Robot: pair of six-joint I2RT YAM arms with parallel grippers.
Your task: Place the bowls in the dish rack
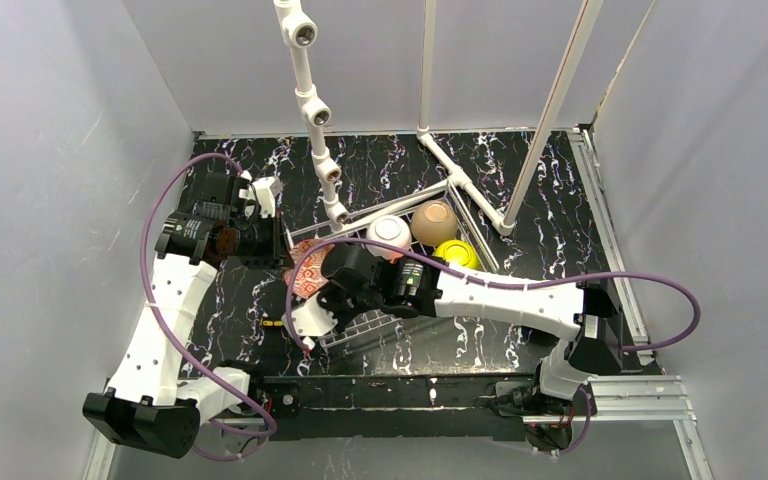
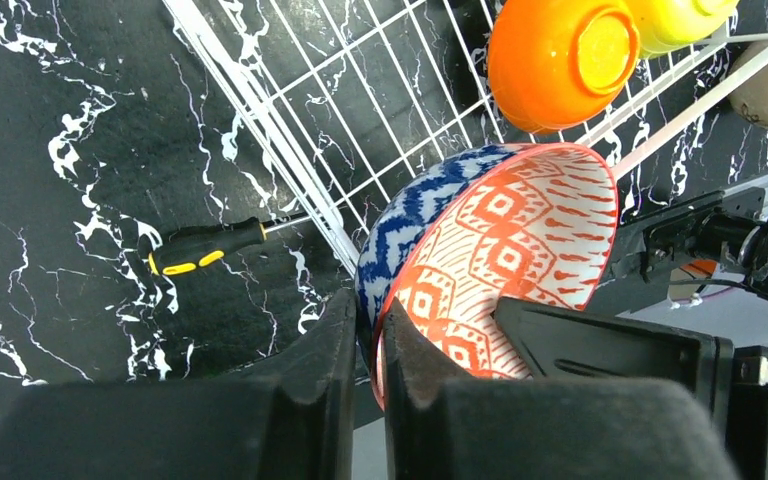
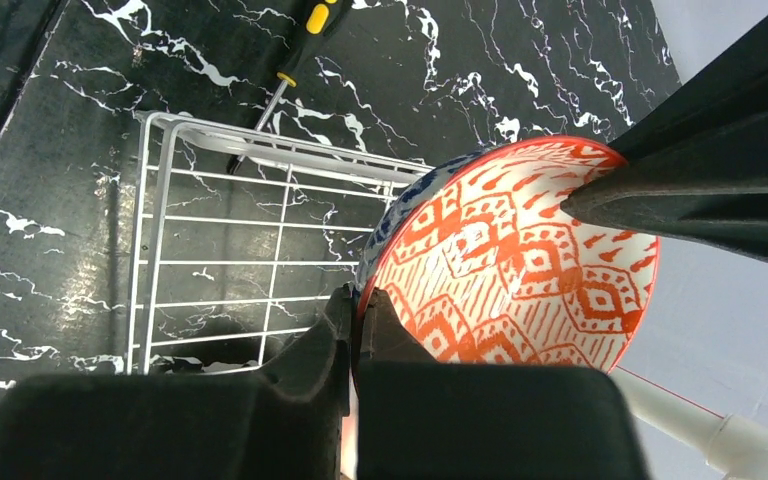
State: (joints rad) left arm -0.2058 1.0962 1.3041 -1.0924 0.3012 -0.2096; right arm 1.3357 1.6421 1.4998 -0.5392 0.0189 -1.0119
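Black, white-veined worktop point(image 1: 520, 200), grey walls on three sides. A screwdriver point(image 2: 205, 250) lies on the marble, its shaft reaching the rack's rim.

The left gripper point(image 2: 368, 330), off the rack's left end, is pressed onto the rim of the patterned bowl point(image 2: 500, 240). That bowl stands on edge above the left end of the dish rack point(image 1: 365, 328). The right gripper point(image 3: 355, 315) pinches the same rim.

Judgement: bare grid lies just beneath the bowl, and the right arm, reaching over the rack, is nearer it.

The rack's long axis runs near-left to far-right. The white bowl point(image 1: 390, 232), tan bowl point(image 1: 433, 222), yellow-green bowl point(image 1: 457, 253) and orange bowl point(image 2: 550, 60) fill its far-right end. The bowls are glossy and round, probably slippery; the rack is thin wire.
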